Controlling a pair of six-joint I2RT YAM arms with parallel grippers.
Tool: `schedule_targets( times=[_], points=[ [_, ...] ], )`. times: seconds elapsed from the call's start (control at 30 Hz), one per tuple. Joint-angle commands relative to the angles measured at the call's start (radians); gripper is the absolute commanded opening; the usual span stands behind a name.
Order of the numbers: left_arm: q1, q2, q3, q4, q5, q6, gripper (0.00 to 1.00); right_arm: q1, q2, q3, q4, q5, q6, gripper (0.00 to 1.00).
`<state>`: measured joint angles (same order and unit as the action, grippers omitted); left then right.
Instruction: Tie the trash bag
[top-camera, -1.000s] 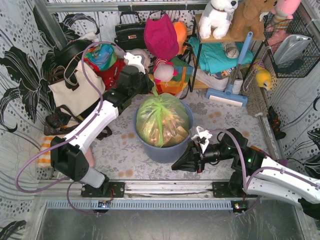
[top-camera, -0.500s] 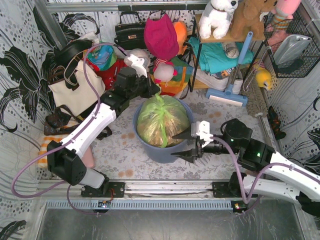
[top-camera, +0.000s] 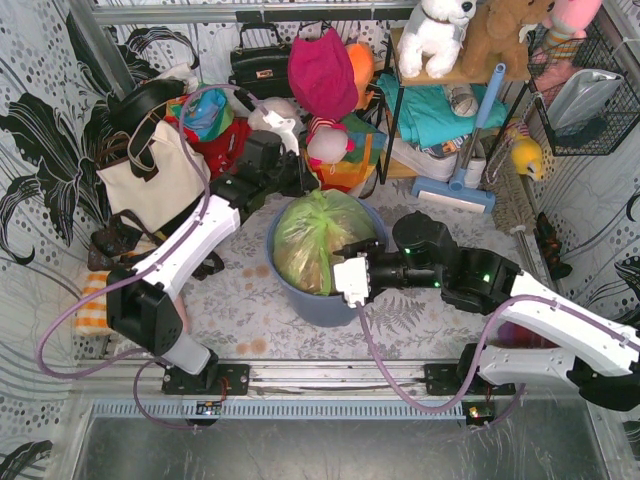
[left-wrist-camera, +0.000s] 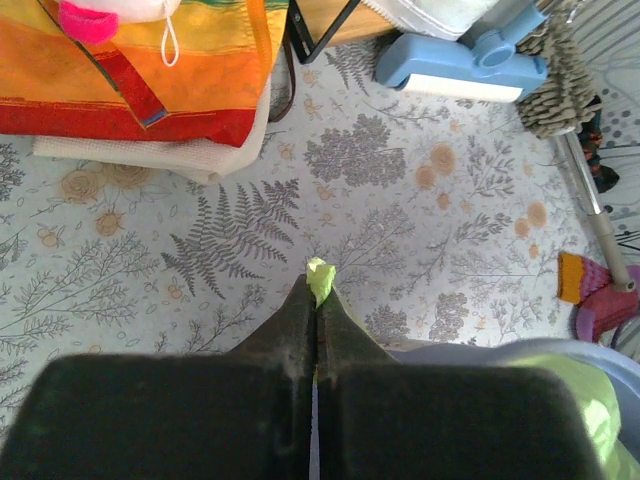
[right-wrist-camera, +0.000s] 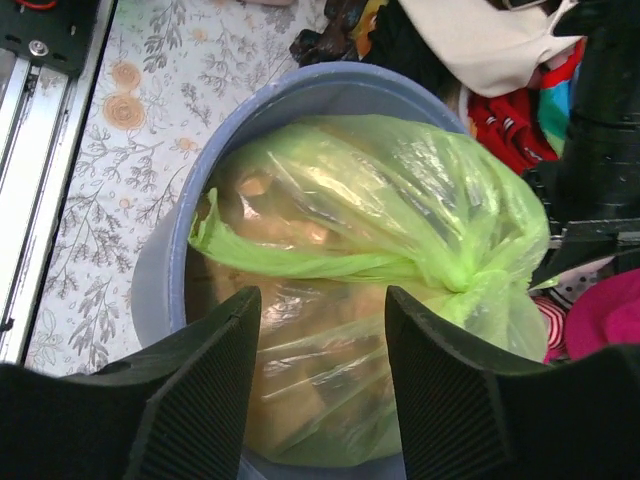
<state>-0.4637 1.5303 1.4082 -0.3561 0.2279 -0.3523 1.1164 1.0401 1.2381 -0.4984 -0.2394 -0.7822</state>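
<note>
The trash bag (top-camera: 318, 238), light-green film with tan paper showing through, sits in the blue bin (top-camera: 300, 300). Its top is gathered into a twisted tail at the far side. My left gripper (top-camera: 303, 183) is shut on the tip of that tail, and a scrap of green film pokes out between the fingertips (left-wrist-camera: 320, 278). My right gripper (top-camera: 345, 262) hovers open over the near-right side of the bag. In the right wrist view its fingers (right-wrist-camera: 215, 350) straddle the film below a twisted green strand (right-wrist-camera: 300, 262) that runs to the gathered knot (right-wrist-camera: 470, 285).
A white tote (top-camera: 150, 185), a black handbag (top-camera: 260, 65) and piled clothes crowd the far left. An orange bag (left-wrist-camera: 150, 60) lies just beyond the bin. A blue sweeper (top-camera: 455, 190) and a shelf with plush toys (top-camera: 440, 30) stand at the far right.
My right gripper opened and swung from the near right of the bin up over the bag. The left gripper kept its hold on the bag's top and shifted slightly.
</note>
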Motion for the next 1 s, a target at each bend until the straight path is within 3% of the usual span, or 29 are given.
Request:
schedule_targets(
  times=[0.0,0.17,0.3,0.37,0.4,0.53,0.73,0.97],
  points=[
    [-0.003,0.065,0.071,-0.067,-0.043,0.036,0.00,-0.011,0.036,0.042,-0.034,0.021,-0.011,0.54],
    [-0.003,0.096,0.108,-0.074,-0.037,0.035,0.00,-0.064,0.121,0.126,0.004,0.050,0.419,0.58],
    [-0.003,0.090,0.099,-0.066,-0.036,0.036,0.00,-0.063,0.114,0.102,0.074,0.218,0.898,0.53],
    [-0.003,0.090,0.093,-0.067,-0.034,0.036,0.00,-0.064,0.125,0.129,0.005,0.319,1.071,0.53],
    [-0.003,0.090,0.089,-0.066,-0.033,0.036,0.00,-0.064,0.126,0.136,-0.035,0.352,1.247,0.52],
    [-0.004,0.081,0.064,-0.043,-0.021,0.028,0.00,-0.063,0.095,0.073,-0.084,0.322,1.607,0.51],
    [-0.003,0.070,0.047,-0.023,-0.007,0.023,0.00,-0.064,0.075,-0.047,0.036,0.195,1.891,0.45],
    [-0.004,0.065,0.031,-0.005,0.010,0.022,0.00,-0.063,0.111,-0.091,0.117,0.168,1.941,0.35]
  ],
)
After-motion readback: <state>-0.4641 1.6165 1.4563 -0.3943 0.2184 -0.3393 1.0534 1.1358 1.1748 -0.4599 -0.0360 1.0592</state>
